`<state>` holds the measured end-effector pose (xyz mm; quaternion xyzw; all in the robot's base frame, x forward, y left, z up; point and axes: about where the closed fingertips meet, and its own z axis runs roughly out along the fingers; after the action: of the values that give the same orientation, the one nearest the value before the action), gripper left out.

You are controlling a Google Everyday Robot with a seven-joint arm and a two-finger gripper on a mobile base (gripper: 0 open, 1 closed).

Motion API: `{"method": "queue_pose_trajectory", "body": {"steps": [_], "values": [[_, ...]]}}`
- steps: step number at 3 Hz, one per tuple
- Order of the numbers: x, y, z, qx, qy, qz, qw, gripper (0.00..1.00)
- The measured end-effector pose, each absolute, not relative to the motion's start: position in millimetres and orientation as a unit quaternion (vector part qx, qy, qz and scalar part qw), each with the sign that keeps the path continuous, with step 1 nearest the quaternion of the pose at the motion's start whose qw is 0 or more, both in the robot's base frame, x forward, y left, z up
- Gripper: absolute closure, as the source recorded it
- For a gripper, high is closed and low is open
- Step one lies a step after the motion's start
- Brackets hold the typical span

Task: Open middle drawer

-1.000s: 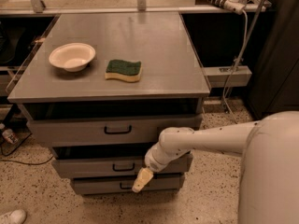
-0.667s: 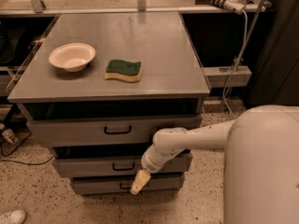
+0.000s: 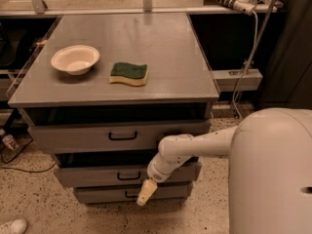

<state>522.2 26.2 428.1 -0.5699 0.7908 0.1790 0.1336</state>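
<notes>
Arm (image 3: 195, 147) comes in from the white robot body (image 3: 273, 174) at the near right. It runs left to a bent elbow, then angles down and left w/ the wrist in front of the drawer stack. Gripper (image 3: 147, 192), cream-coloured, points down-left. It sits at the lower edge of the middle drawer (image 3: 92, 175), overlapping the bottom drawer (image 3: 107, 195) below, just right of the middle drawer's black handle (image 3: 129, 176). Open or closed: can't tell. Contact w/ the drawer front: can't tell either.

Middle drawer is the 2nd of 3 grey fronts, under the wider top drawer (image 3: 73, 138). There's a dark gap between the top and middle fronts. Each front steps in narrower than the one above.

Grey cabinet top (image 3: 165, 43) holds a cream bowl (image 3: 75, 59) at the left, upright. A sponge (image 3: 128, 73), green over yellow, lies just right of it, not touching.

Floor (image 3: 39, 204) is speckled. A dark cable (image 3: 19, 169) lies on it at the left, and a white shoe tip (image 3: 12, 226) shows at the near-left corner. A metal rail (image 3: 122, 4) crosses at the far side. At the far right a white cord (image 3: 249, 48) hangs down past a grey bracket (image 3: 236, 77) beside the cabinet. The bkgd to either side is dark.
</notes>
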Motion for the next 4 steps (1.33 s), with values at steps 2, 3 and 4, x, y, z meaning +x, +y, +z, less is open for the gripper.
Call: {"method": "queue_pose_trajectory", "body": {"steps": [2, 3, 4], "values": [[516, 22, 430, -0.57, 0.792, 0.179, 0.123, 0.0], [506, 17, 432, -0.571, 0.792, 0.182, 0.111, 0.0], [508, 18, 430, -0.571, 0.793, 0.186, 0.106, 0.0]]}}
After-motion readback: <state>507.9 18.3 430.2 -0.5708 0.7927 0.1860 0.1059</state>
